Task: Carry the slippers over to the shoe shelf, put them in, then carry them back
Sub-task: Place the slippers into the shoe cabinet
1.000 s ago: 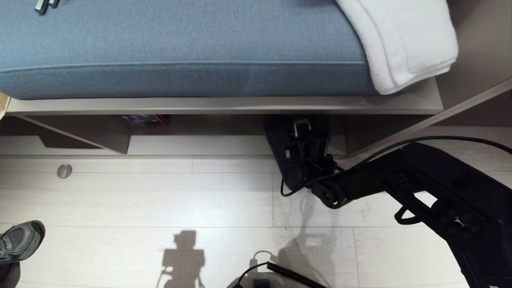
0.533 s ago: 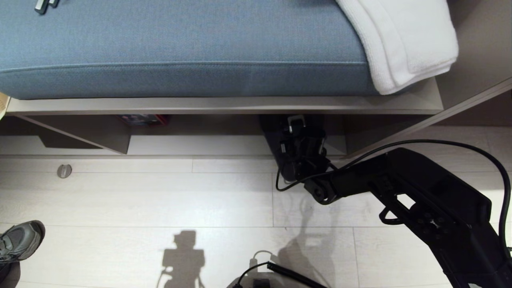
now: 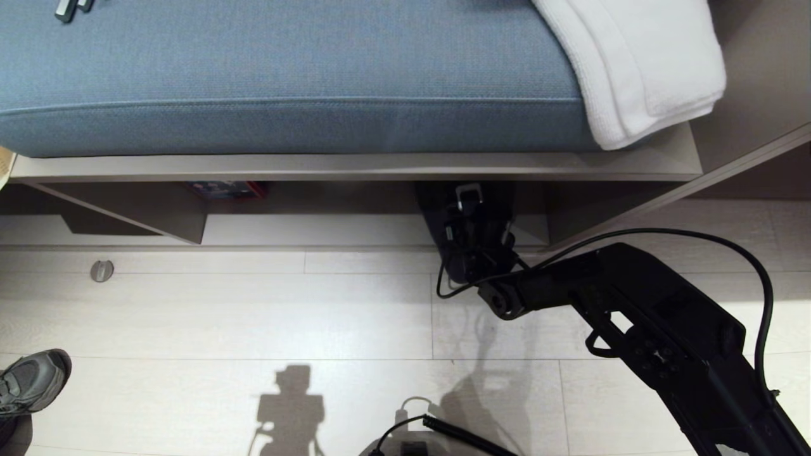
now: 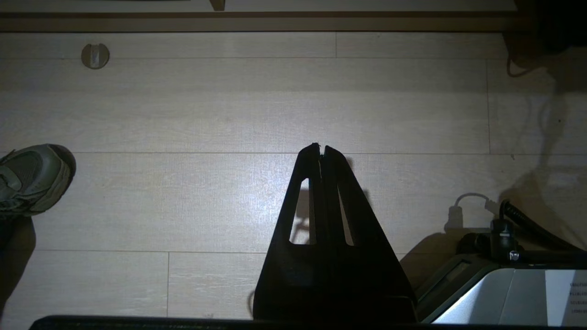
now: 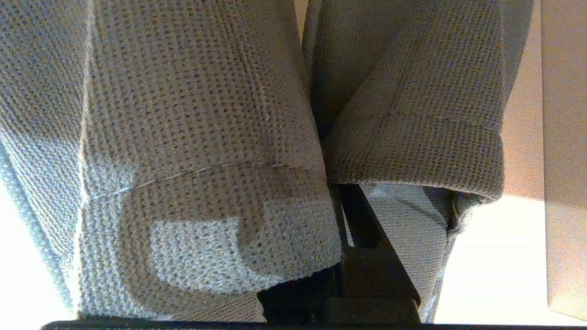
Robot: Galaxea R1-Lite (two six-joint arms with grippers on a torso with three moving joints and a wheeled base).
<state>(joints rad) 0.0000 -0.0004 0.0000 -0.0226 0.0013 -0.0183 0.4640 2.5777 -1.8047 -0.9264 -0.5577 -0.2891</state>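
Note:
The dark slippers (image 3: pixel 436 212) lie side by side, toes under the bench inside the shoe shelf (image 3: pixel 329 229), heels still out over the floor. My right gripper (image 3: pixel 470 212) is shut on the slippers, pinching their inner edges together. In the right wrist view the knitted fabric of the slippers (image 5: pixel 197 137) fills the frame, with one black finger (image 5: pixel 367 229) showing between the two. My left gripper (image 4: pixel 319 147) hangs parked over the floor, shut and empty.
A blue cushion (image 3: pixel 285 69) and a white towel (image 3: pixel 640 63) lie on the bench top. A red box (image 3: pixel 225 189) sits deep in the cubby. A grey sneaker (image 3: pixel 31 380) is at the left, a round floor stop (image 3: pixel 101 270) nearby, and the base's cables (image 3: pixel 437 427) are in front.
My right arm has stretched forward and to the left, pushing the slippers a little deeper under the bench. The left arm has kept still.

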